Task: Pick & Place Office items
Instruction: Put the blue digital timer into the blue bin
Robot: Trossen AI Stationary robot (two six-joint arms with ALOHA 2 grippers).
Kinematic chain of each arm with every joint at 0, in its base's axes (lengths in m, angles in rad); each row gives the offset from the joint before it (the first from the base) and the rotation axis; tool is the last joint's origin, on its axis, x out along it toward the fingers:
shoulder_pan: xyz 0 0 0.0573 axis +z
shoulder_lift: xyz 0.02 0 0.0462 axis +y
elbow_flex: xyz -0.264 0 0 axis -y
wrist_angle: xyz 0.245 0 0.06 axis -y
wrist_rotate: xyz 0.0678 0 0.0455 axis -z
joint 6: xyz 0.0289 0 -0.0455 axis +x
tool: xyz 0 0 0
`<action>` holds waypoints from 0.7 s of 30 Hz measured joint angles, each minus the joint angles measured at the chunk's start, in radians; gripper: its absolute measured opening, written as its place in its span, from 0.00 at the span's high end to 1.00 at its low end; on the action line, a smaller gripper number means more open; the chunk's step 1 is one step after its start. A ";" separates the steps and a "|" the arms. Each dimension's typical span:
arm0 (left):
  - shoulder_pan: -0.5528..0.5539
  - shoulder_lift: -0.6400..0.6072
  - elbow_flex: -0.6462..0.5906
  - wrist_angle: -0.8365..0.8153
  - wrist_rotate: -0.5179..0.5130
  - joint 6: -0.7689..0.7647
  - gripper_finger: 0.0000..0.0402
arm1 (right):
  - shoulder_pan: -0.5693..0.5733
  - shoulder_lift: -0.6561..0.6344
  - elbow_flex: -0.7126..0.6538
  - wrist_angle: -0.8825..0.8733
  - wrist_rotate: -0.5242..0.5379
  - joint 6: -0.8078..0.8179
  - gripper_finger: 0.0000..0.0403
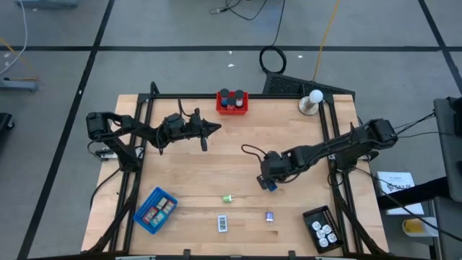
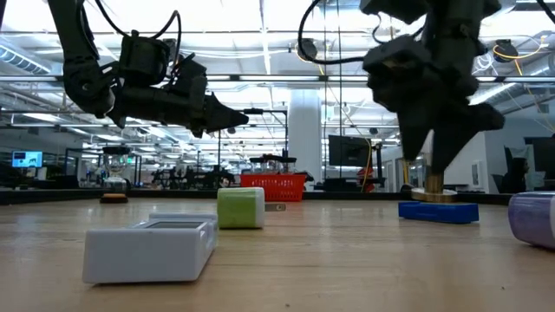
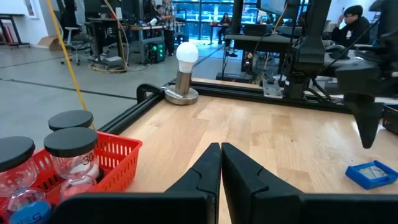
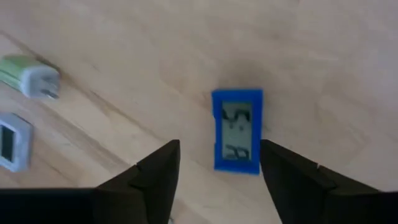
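Observation:
A small blue rectangular office item (image 4: 237,130) with a grey display lies flat on the wooden table (image 1: 303,130), right of centre. My right gripper (image 4: 219,149) hangs just above it, pointing steeply down and open, one finger to each side, touching nothing. The low view shows the gripper (image 2: 434,165) clear above the item (image 2: 438,211). My left gripper (image 1: 214,130) is shut and level, in the air near the red tray (image 1: 232,102) at the far edge. A green piece (image 1: 228,198), a white-labelled rectangle (image 1: 223,222) and a purple bit (image 1: 269,216) lie near the front.
The red tray (image 3: 99,158) holds black-lidded jars. A blue tray (image 1: 156,210) with pieces stands at the near left, and a black tray (image 1: 322,227) at the near right. A white ball on a round stand (image 1: 312,101) is at the far right. Dark frame rails run along both sides.

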 joint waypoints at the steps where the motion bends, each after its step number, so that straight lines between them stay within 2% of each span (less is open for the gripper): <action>1: 0.000 0.000 0.000 0.000 0.000 0.000 0.96 | 0.010 0.000 0.000 -0.006 0.005 0.018 0.46; 7: 0.000 0.000 0.000 0.000 0.000 0.000 0.96 | 0.057 0.019 0.000 -0.011 0.086 0.075 0.45; 15: 0.000 0.000 0.000 0.000 0.000 0.001 0.96 | 0.066 0.174 0.025 -0.012 0.022 0.023 0.45; 21: 0.000 0.000 0.000 0.000 0.000 0.001 0.96 | 0.070 0.223 0.059 -0.025 0.002 -0.022 0.46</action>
